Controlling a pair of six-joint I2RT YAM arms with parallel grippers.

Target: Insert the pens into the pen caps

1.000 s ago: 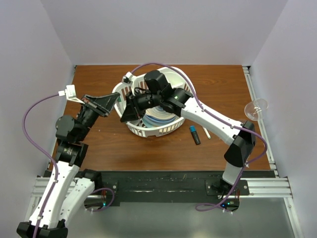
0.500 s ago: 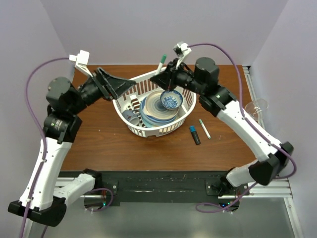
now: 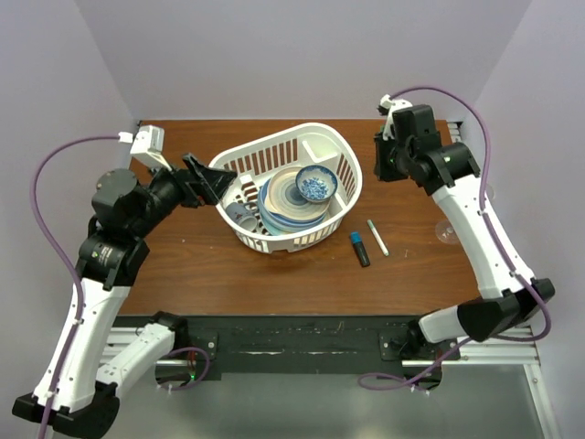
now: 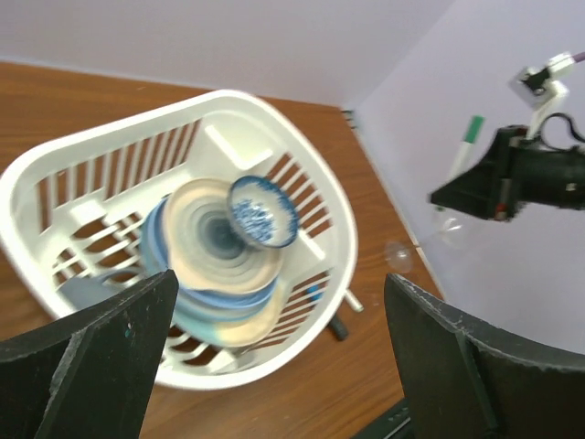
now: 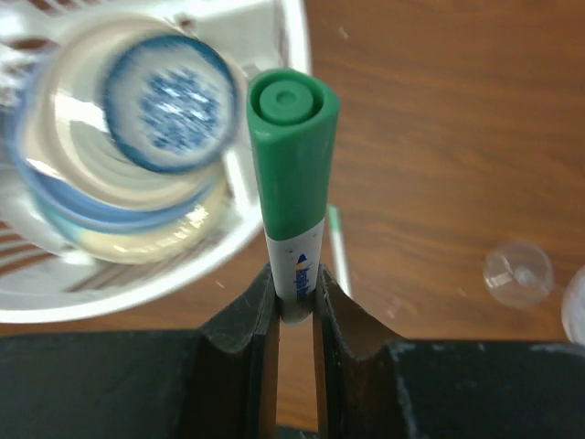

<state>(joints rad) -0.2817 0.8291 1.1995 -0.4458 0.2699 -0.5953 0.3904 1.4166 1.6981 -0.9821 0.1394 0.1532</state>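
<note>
Three pens are showing. One thick white pen (image 5: 292,265) with a green plastic cap (image 5: 291,128) on its end is standing upright between the right gripper's (image 5: 294,294) fingers, which are pinching its barrel nearly closed. The other two are lying side by side on the brown wooden table (image 3: 274,274), just right of the single white slatted plastic basket (image 3: 274,241). They are a thin white stick pen (image 3: 377,237) and a short black marker with a blue end (image 3: 359,249). Both are resting well apart from the right gripper, nearer the arm bases. The left gripper (image 3: 215,181) is hovering at the basket's left rim with its jaws spread wide and gripping nothing. The basket is holding one stack of blue and cream plates (image 3: 283,197) and one small blue-patterned bowl (image 3: 316,184).
</note>
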